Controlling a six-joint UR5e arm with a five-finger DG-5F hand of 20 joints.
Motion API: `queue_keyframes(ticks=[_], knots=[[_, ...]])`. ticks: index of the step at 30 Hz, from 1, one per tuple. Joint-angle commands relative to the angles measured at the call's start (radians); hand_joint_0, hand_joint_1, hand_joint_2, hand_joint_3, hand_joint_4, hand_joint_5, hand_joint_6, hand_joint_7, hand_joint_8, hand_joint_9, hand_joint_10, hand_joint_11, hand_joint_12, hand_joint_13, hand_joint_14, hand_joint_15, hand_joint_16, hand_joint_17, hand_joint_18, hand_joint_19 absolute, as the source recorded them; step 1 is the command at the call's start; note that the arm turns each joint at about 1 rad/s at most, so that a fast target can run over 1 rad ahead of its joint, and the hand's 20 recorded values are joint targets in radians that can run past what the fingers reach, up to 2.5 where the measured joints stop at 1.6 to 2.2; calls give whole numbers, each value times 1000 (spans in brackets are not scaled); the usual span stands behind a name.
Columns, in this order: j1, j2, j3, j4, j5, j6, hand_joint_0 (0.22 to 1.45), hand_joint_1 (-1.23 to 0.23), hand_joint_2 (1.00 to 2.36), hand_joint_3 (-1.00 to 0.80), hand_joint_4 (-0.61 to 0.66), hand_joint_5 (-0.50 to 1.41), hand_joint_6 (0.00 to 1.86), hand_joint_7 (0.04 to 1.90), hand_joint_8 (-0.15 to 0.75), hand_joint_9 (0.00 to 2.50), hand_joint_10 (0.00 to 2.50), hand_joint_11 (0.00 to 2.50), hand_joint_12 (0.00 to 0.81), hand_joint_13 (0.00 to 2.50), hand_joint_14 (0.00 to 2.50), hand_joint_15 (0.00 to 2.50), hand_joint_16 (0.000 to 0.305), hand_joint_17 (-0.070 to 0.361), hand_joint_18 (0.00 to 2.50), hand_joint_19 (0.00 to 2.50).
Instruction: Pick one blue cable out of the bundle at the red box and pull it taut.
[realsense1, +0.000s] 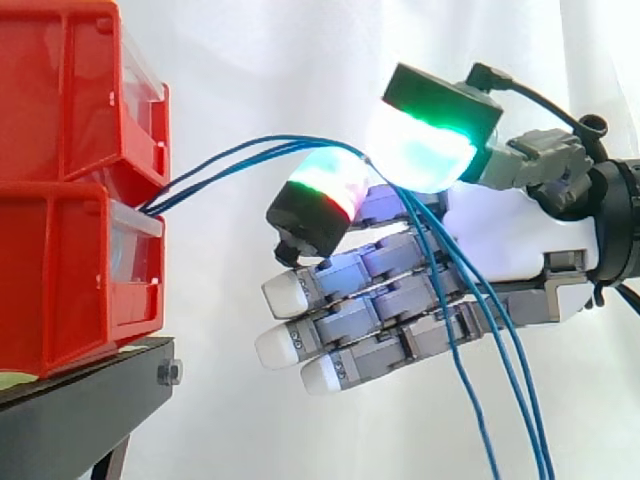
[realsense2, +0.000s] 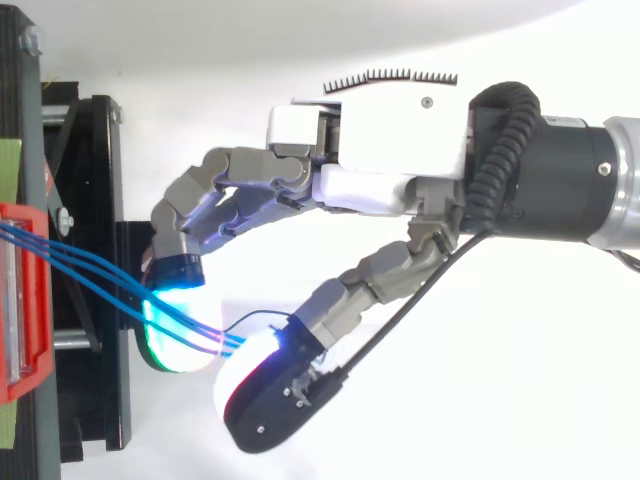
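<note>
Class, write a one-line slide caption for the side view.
Robot hand pinching blue cables from the red bins between two glowing fingertips.

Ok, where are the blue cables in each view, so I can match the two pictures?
Side view: blue cables arc from the red bins at left to the fingers of the hand, then hang down.
Top view: they run from the left edge to the fingers, lower left.
Shared landmark: the red bins where they start.

Lab, white curtain (realsense1: 300, 60), red bins (realsense1: 60, 200), black stand (realsense1: 80, 405)
</note>
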Motion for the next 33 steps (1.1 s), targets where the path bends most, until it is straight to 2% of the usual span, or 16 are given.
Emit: queue_keyframes(ticks=[1, 9, 11, 12, 15, 19, 25, 28, 30, 33], knots=[[0, 0, 0, -2, 1, 0, 640, -1028, 1000, -500, 42, -259, 920, 903, 255, 440, 14, 571, 330, 370, 9, 237, 52, 117, 251, 171], [0, 0, 0, 2, 1, 0, 563, -977, 1000, -500, 98, -245, 908, 842, 277, 468, 12, 575, 343, 377, 10, 248, 54, 121, 234, 207], [0, 0, 0, 2, 1, 0, 533, -940, 1000, -500, 103, -243, 905, 833, 284, 474, 12, 584, 349, 374, 10, 257, 55, 124, 226, 213], [0, 0, 0, 2, 1, -1, 513, -862, 1000, -500, 111, -239, 894, 836, 290, 480, 12, 581, 354, 373, 11, 260, 56, 126, 214, 226], [0, 0, 0, 2, 3, -1, 556, -767, 1000, -499, 93, -237, 887, 828, 281, 489, 11, 585, 341, 358, 11, 274, 54, 122, 169, 264], [0, 0, 0, -1, 1, -1, 592, -709, 1008, -361, 83, -232, 879, 852, 285, 515, 13, 570, 334, 362, 11, 280, 53, 119, 154, 275], [0, 0, 0, -2, 1, 0, 637, -721, 1012, -246, 73, -222, 898, 885, 290, 553, 14, 572, 331, 398, 11, 276, 53, 118, 184, 257], [0, 0, 0, -2, 1, -1, 706, -840, 1016, -140, -35, -212, 914, 931, 290, 641, 13, 592, 330, 471, 11, 273, 51, 115, 283, 244], [0, 0, 0, -4, 1, -1, 726, -857, 1015, -164, -42, -212, 917, 914, 292, 643, 15, 586, 331, 471, 11, 267, 51, 114, 294, 239], [0, 0, 0, -4, 1, -1, 750, -920, 1012, -303, 3, -210, 909, 904, 286, 635, 13, 583, 333, 473, 10, 255, 51, 114, 322, 209]])
